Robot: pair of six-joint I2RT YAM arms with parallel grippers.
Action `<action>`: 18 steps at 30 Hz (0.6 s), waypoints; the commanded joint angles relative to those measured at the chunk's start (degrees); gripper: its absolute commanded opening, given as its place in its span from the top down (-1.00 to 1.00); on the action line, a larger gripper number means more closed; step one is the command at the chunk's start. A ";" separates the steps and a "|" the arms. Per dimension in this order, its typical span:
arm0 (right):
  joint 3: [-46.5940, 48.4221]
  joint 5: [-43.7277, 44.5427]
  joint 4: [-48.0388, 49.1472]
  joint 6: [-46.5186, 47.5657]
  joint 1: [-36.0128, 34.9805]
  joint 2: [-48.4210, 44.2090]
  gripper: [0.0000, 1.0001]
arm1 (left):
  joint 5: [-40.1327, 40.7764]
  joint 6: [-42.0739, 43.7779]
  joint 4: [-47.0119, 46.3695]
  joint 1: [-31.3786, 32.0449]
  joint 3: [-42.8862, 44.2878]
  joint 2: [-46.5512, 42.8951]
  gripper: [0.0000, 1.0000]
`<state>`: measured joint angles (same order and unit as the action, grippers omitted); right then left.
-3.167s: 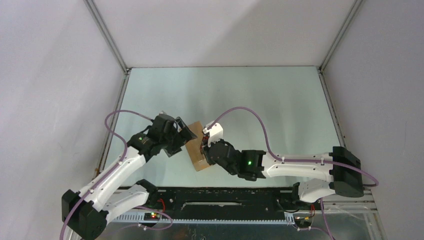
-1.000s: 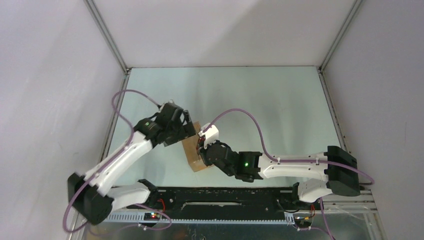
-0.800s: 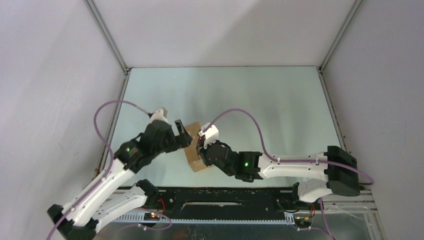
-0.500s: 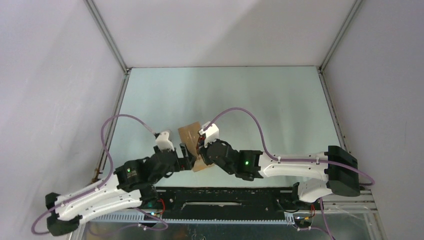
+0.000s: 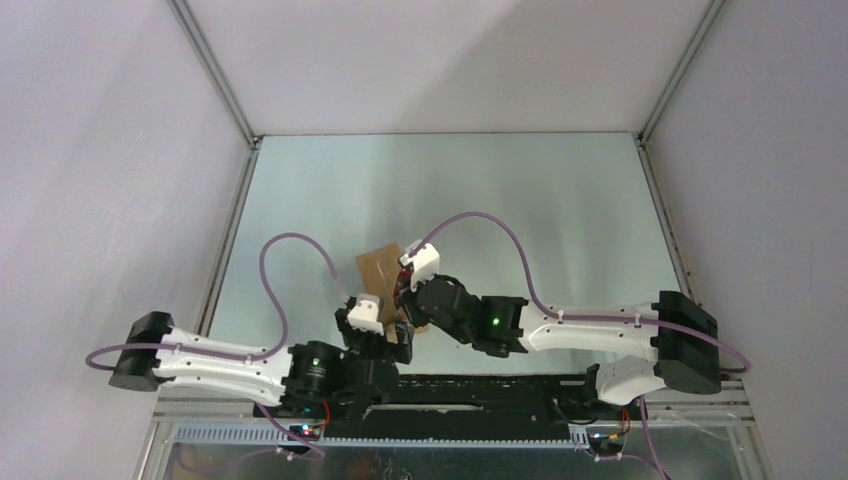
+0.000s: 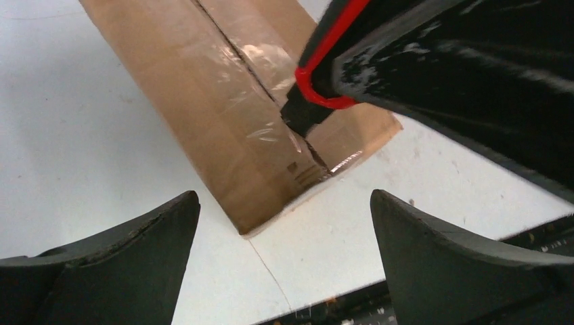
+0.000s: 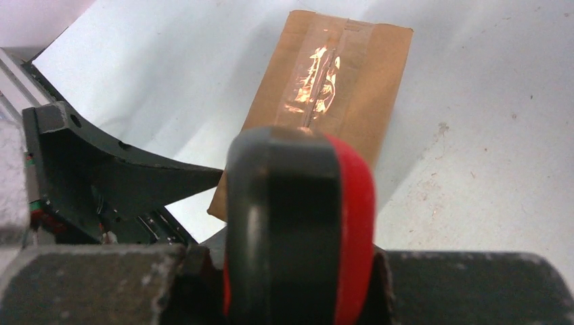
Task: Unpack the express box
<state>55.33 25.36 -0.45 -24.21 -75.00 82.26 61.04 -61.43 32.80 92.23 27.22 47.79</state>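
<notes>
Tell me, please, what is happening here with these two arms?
The right gripper is shut on a red-and-black utility knife. The knife's tip is at the taped seam of the brown express box, which lies on the table with its flaps closed. The left gripper is open, faces one end of the box and holds nothing.

**A red-and-black utility knife (image 6: 379, 68) above a pale table (image 5: 500, 200) in a white-walled booth**

The utility knife has a black body edged in red, and its dark tip points down at a slant. The table is a pale, faintly green sheet with a few small specks (image 7: 443, 127) and a thin dark line (image 6: 267, 267) near its front edge. Plain white walls (image 5: 450, 60) meet at metal rails (image 5: 213, 75), and a black strip (image 5: 460, 390) runs along the near side.
</notes>
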 commanded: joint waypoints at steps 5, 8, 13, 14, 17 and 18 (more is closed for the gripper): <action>-1.55 -1.44 -5.71 -0.34 0.51 -0.47 1.00 | 9.94 22.16 -45.44 0.22 -21.95 -14.35 -0.99; -1.63 -2.28 -5.72 0.11 1.01 -0.48 1.00 | 4.98 31.25 -57.57 -0.28 -28.12 -16.72 -0.99; -1.48 -3.11 -5.31 0.09 1.25 -0.21 1.00 | 4.06 33.86 -63.07 -0.53 -28.20 -9.69 -0.99; -1.39 -3.20 -5.61 0.02 1.19 -0.16 1.00 | 4.15 33.59 -64.85 -0.94 -28.50 -8.04 -0.99; -1.28 -3.17 -7.03 -0.63 1.26 -0.30 1.00 | 0.50 32.53 -72.47 -3.54 -30.03 -3.64 -0.99; -1.32 -3.10 -7.47 -1.00 1.23 -0.46 1.00 | -0.53 32.99 -74.25 -4.17 -29.91 -1.15 -0.99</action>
<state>55.07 24.29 -1.91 -24.82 -73.58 81.41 64.40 -30.57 -25.32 90.32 0.64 41.60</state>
